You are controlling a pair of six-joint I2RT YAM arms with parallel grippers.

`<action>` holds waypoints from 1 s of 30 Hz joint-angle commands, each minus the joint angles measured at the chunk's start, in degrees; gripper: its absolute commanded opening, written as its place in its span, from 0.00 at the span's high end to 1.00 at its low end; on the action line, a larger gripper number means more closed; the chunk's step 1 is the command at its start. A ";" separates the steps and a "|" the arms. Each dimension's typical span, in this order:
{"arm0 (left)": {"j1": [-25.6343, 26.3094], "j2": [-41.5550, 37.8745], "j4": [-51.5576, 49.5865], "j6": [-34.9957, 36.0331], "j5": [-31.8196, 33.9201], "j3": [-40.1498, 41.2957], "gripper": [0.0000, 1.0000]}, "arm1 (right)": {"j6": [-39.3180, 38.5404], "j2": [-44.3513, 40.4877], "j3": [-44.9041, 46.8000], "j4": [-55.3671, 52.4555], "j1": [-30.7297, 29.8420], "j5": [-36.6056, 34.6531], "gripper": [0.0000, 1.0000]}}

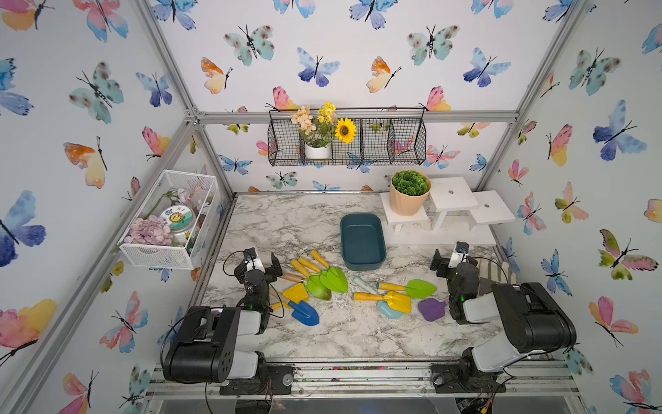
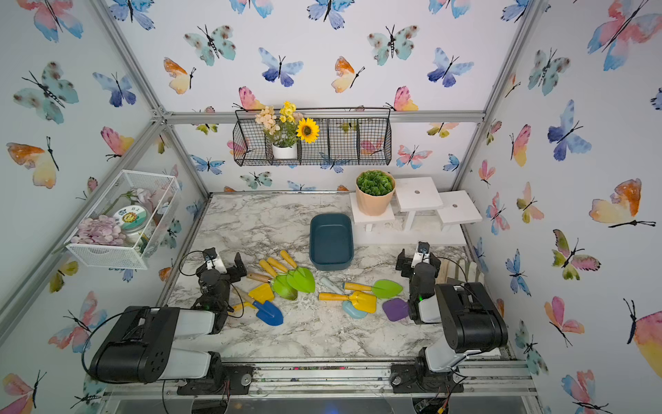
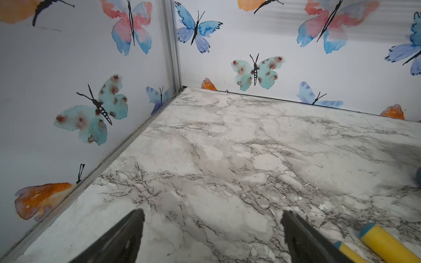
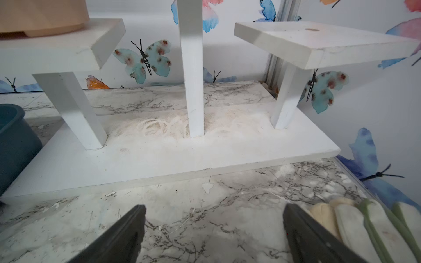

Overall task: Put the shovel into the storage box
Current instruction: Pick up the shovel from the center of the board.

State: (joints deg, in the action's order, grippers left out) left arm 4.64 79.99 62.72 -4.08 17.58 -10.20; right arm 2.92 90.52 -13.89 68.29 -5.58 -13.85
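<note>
The dark teal storage box (image 1: 362, 241) (image 2: 331, 240) lies empty at mid-table; its wall also shows in the right wrist view (image 4: 13, 141). In front of it lie several toy shovels in two heaps. The left heap has green ones (image 1: 333, 277), a yellow one (image 1: 296, 293) and a blue one (image 1: 304, 312). The right heap has a green (image 1: 419, 288), a yellow (image 1: 397, 301) and a purple one (image 1: 431, 309). My left gripper (image 1: 258, 268) (image 3: 213, 213) stands open over bare marble, left of the left heap, with yellow handles (image 3: 387, 243) beside it. My right gripper (image 1: 454, 263) (image 4: 214, 206) is open and empty, right of the box.
A white tiered stand (image 4: 182, 157) carrying a potted plant (image 1: 409, 193) fills the back right corner. Gardening gloves lie by the right gripper. A white wire-mesh basket (image 1: 168, 218) hangs on the left wall and a black wire basket (image 1: 347, 141) on the back wall.
</note>
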 commanded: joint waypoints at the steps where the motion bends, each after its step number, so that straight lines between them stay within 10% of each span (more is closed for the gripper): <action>1: 0.18 0.29 0.35 0.12 1.48 -0.70 0.01 | -0.19 -0.08 -0.27 0.97 0.05 0.22 0.02; 20: 0.14 0.11 0.86 -0.01 1.60 -0.45 0.01 | -0.31 -0.65 -0.23 2.29 0.05 -0.50 0.02; 30: 0.95 -12.53 -17.99 -2.89 6.87 -7.06 0.01 | 5.81 -16.82 -13.10 -29.39 0.05 2.91 0.02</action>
State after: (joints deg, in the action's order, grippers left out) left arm 5.39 72.12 51.40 -4.51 20.78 -15.44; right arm 5.13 76.31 -24.95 47.99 -5.58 -13.34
